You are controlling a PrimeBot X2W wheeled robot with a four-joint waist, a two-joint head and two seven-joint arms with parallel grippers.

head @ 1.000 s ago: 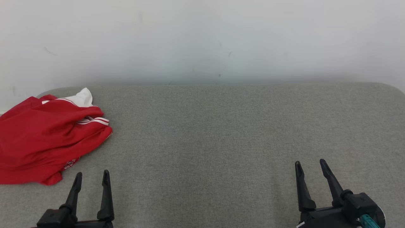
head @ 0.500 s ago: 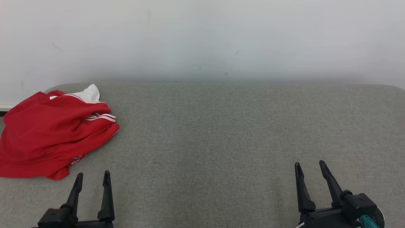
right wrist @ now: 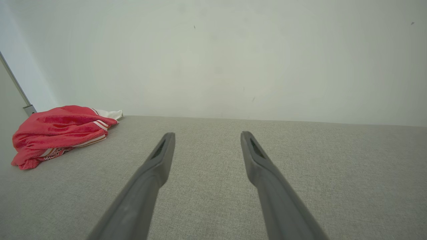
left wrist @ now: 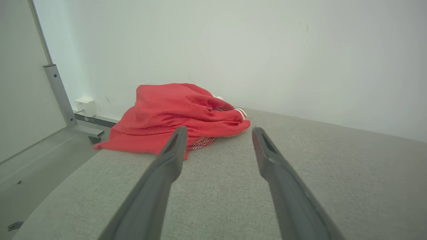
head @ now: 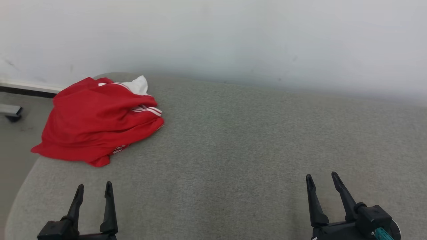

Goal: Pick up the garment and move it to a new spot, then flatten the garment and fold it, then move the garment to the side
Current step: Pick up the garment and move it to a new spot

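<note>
Red with white trim, the garment (head: 96, 123) lies crumpled at the far left corner of the grey surface (head: 233, 150), reaching its left edge. Left gripper (head: 94, 185) and right gripper (head: 321, 175) hover by the near edge, both wide and empty. Nothing looks done: lifting, flattening, folding and moving aside are all left.

You have a counter (head: 253, 143) covered in grey woven cloth, its near left corner rounded, running back to a plain white wall (head: 213, 36) with a few faint marks. Off its left edge you see grey floor (head: 15, 143), a dark strip (head: 26, 91) along the foot of the wall, and a short grey bar (head: 9, 110) near it. In the left wrist view a grey metal post (left wrist: 59, 95) stands upright, with a small white box (left wrist: 85, 104) just beside it, low on the wall.
</note>
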